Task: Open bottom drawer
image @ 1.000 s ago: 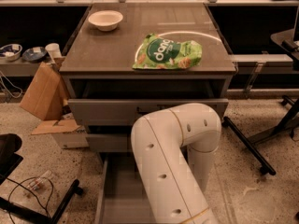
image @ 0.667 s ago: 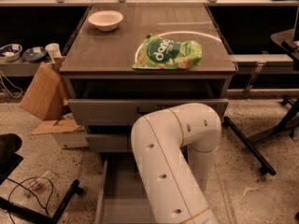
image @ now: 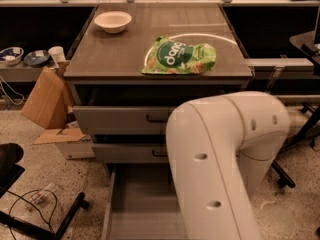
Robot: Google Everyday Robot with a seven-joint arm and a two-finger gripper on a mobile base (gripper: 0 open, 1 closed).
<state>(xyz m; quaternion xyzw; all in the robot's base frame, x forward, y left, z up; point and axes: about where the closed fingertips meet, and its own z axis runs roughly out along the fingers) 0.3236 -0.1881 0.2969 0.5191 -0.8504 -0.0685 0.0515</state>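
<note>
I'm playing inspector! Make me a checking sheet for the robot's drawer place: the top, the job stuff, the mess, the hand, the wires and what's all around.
Surface: grey cabinet top holds a white bowl at the back left and a green snack bag nearer the right.
Job's things: bottom drawer is pulled out, plain grey inside, nothing seen in it; the middle drawer and top drawer sit further in.
Clutter: cardboard box at the cabinet's left side.
Hand: not in view; only the white arm shows, in front of the drawers on the right.
Cables: dark cable on the floor, lower left.
Surroundings: speckled floor, a cup on a side shelf, chair legs on the right.
</note>
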